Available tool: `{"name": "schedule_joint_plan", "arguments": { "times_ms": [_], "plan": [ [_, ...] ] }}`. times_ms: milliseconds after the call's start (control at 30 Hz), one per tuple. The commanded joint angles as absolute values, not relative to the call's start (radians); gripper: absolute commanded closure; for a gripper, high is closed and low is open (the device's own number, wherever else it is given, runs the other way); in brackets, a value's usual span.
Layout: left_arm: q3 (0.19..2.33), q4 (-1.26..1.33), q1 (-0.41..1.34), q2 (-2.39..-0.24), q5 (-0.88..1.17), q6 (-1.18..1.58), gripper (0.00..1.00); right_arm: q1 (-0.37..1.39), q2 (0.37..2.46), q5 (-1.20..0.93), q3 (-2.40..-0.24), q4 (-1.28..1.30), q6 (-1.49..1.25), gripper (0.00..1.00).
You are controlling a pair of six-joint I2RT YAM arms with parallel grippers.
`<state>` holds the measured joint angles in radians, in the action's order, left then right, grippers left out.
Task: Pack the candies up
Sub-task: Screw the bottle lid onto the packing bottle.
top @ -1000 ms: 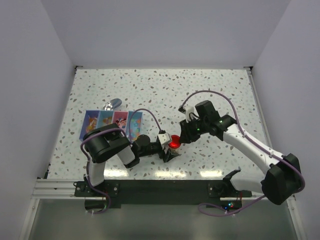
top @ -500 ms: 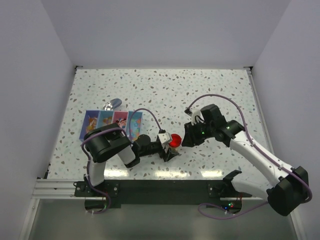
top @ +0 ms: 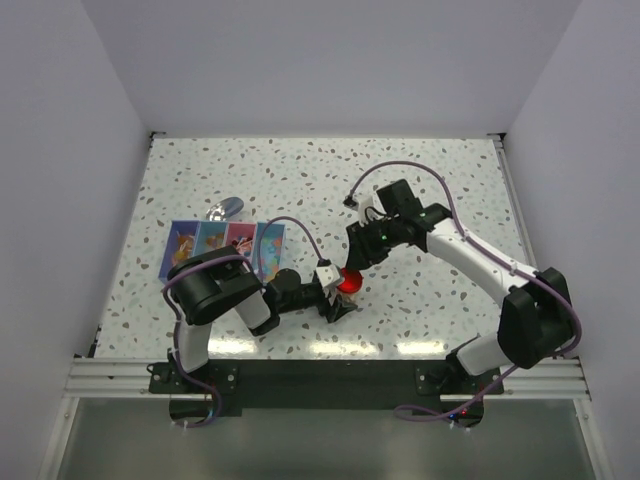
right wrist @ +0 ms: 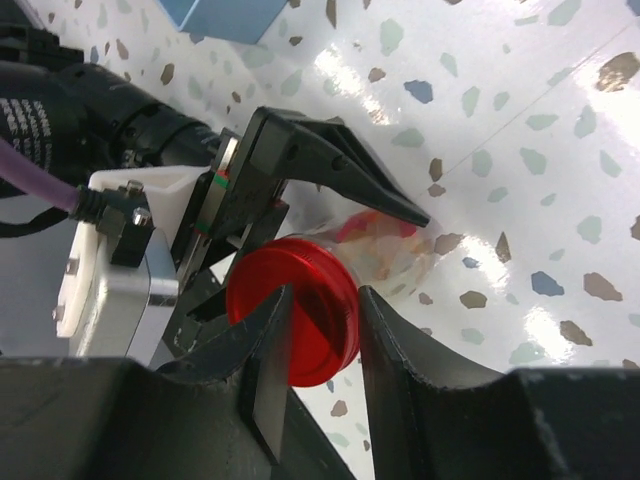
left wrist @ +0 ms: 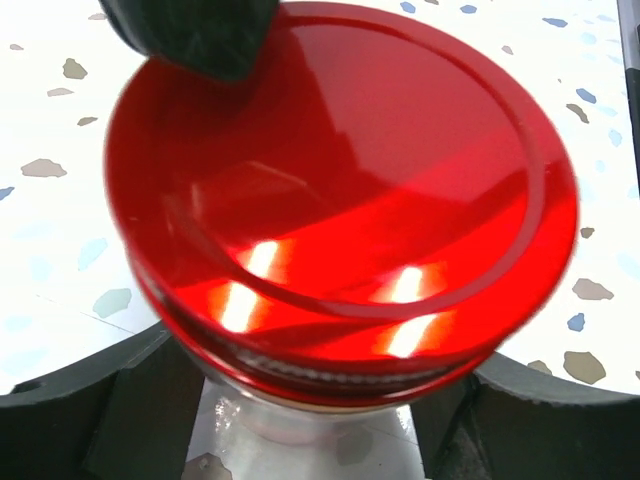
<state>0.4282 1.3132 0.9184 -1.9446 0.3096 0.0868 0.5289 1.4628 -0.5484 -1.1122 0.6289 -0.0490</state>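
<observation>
A small clear jar with a round red lid [top: 347,283] lies tilted in my left gripper [top: 335,295], which is shut on the glass body [left wrist: 300,400] just below the lid [left wrist: 340,180]. The candies [right wrist: 385,232] show as a speckled red, orange and yellow heap through the jar's wall. My right gripper [top: 358,262] hovers just over the lid [right wrist: 320,325]. Its jaws stand partly open with a gap narrower than the lid, and nothing is between them [right wrist: 323,298]. One dark right fingertip [left wrist: 190,35] overlaps the lid's far edge.
A blue box with cartoon pictures [top: 225,245] lies left of the arms, its corner [right wrist: 225,15] showing in the right wrist view. A shiny metal scoop [top: 225,209] lies behind it. The speckled tabletop [top: 420,180] stretches behind and to the right.
My right arm swung out to the right, then came back over the red lid with its wrist turned. Its jaws have widened a little. The left gripper and the jar have stayed put.
</observation>
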Motion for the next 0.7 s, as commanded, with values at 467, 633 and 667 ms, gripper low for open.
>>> {"name": "schedule_joint_plan", "arguments": {
  "times_ms": [467,633,667],
  "plan": [
    [0.456,1.402,0.911,-1.953,0.281,0.110,0.51,0.529,1.189,-0.542,-0.856,0.543,-0.205,0.76],
    [0.460,1.388,0.913,-1.956,0.281,0.107,0.53,0.545,1.102,-0.506,-0.776,0.500,-0.281,0.79],
    [0.459,1.390,0.911,-1.956,0.281,0.106,0.53,0.545,1.089,-0.497,-0.772,0.505,-0.284,0.79]
  ]
}}
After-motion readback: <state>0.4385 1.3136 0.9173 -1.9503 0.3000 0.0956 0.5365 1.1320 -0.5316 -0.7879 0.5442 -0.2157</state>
